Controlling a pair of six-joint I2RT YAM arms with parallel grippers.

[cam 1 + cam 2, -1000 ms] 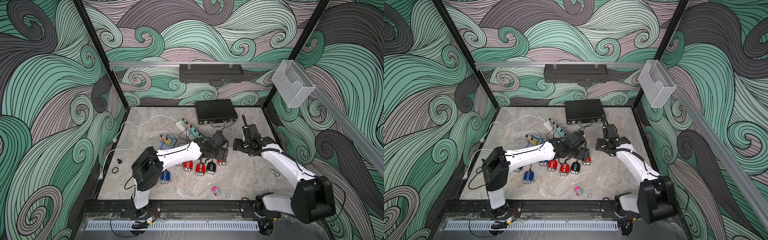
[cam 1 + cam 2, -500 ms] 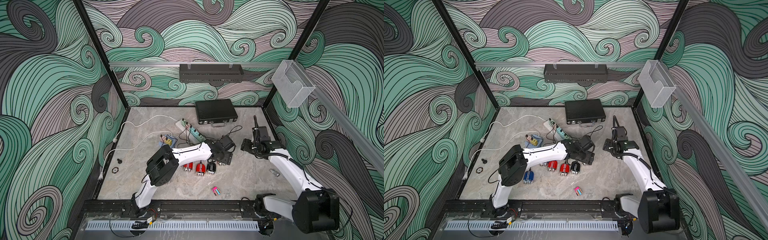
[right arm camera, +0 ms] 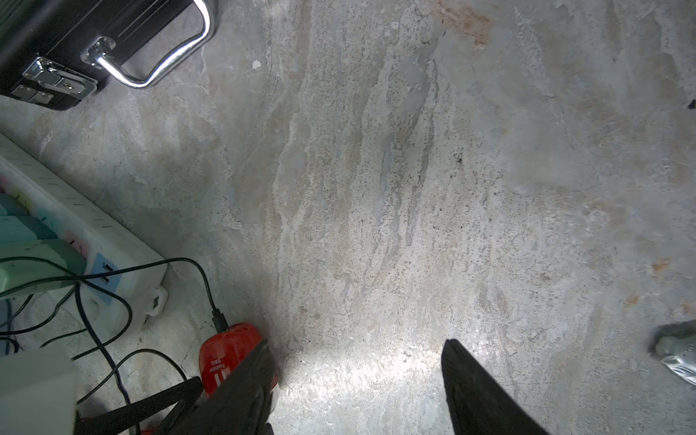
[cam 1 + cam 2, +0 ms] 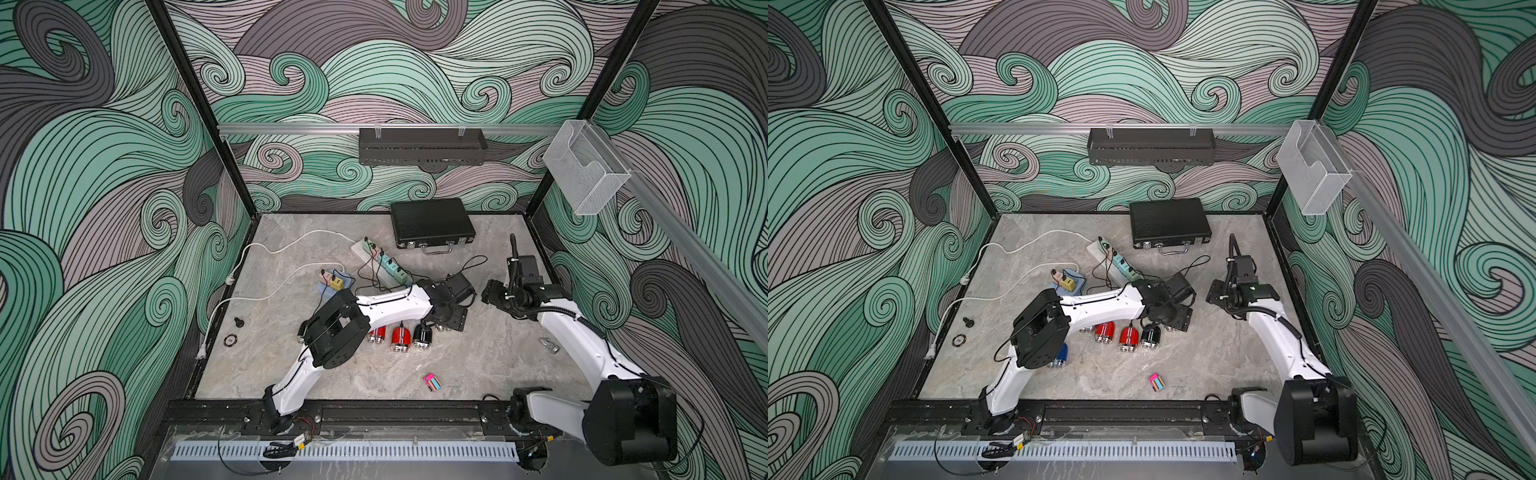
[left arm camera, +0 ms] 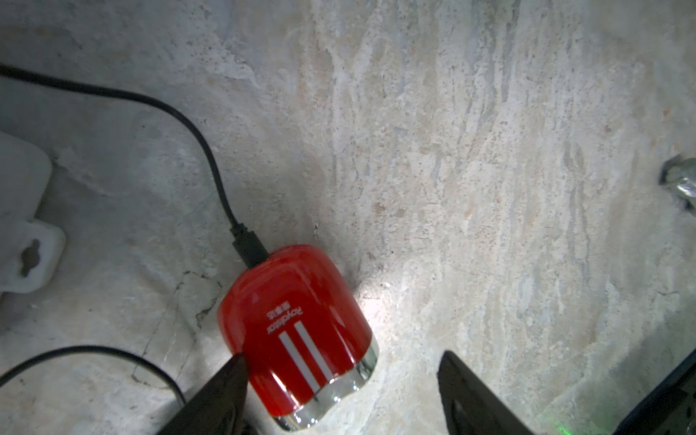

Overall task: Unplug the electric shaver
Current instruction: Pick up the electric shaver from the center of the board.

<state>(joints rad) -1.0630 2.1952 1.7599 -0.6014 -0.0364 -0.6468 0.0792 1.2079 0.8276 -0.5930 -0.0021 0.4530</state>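
**Left hand open over the red shaver, lead plugged in**

- Left hand [image 5: 341,365]: fingers spread, gripping nothing. One dark finger [image 5: 226,388] touches the side of the glossy red electric shaver [image 5: 297,331], which has white stripes and chrome heads. The other finger stands apart from it.
- The shaver lies flat on the bench, with the black lead [image 5: 211,158] plugged into its end.
- Left arm [image 4: 386,305]: stretched low across the middle of the bench, wrist bent down.
- Right hand [image 3: 356,354]: fingers spread, empty, over bare bench just beside the shaver.
- Right arm [image 4: 569,332]: reaches in from the near right corner.
- Bench [image 4: 478,365]: grey marbled stone finish.
- On the bench nearby: white power strip with pastel adapters [image 4: 376,259]; black ribbed case with chrome handle [image 4: 432,222].
- Walls: green, grey and mauve wave pattern. A black perforated shelf [image 4: 422,145] hangs on the back rail.
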